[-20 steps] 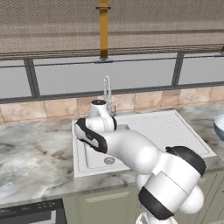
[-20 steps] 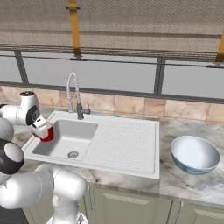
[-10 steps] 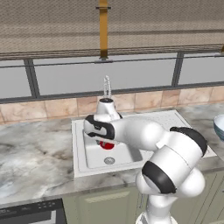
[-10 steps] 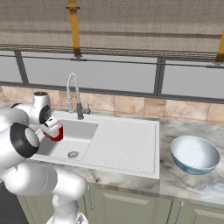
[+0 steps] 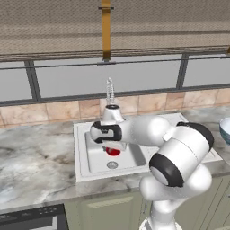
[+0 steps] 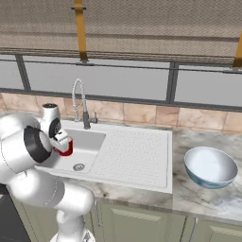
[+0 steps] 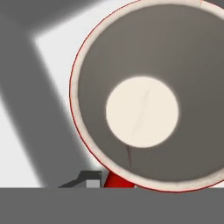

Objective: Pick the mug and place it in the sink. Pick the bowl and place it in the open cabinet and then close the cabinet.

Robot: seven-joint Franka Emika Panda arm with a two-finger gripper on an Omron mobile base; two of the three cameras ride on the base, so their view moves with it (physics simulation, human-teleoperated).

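While the arm bends low over the basin, these things can be seen:

Gripper: the gripper (image 6: 63, 143) is pressed together on the mug (image 6: 66, 148), pinching it by the handle; the jaws are almost fully closed.
Mug: red, held upright above the floor of the sink (image 6: 90, 156), over the left part of the basin. It hangs just above the bottom; whether it touches, I cannot tell.
Hand view: the camera looks straight down into the mug (image 7: 146, 96); the rim is whitish, the inside grey in shadow with a pale round bottom. A red piece, the handle I think, shows at the lower edge.
Left base view: the mug (image 5: 113, 151) is only a small red patch below the wrist, close to the round drain (image 5: 112, 165).
Right base view: the bowl (image 6: 210, 167) stands on the marble counter (image 6: 203, 198), well apart from the sink, to its right.
Faucet: the faucet (image 6: 80, 101) rises behind the basin, near the tiled wall.
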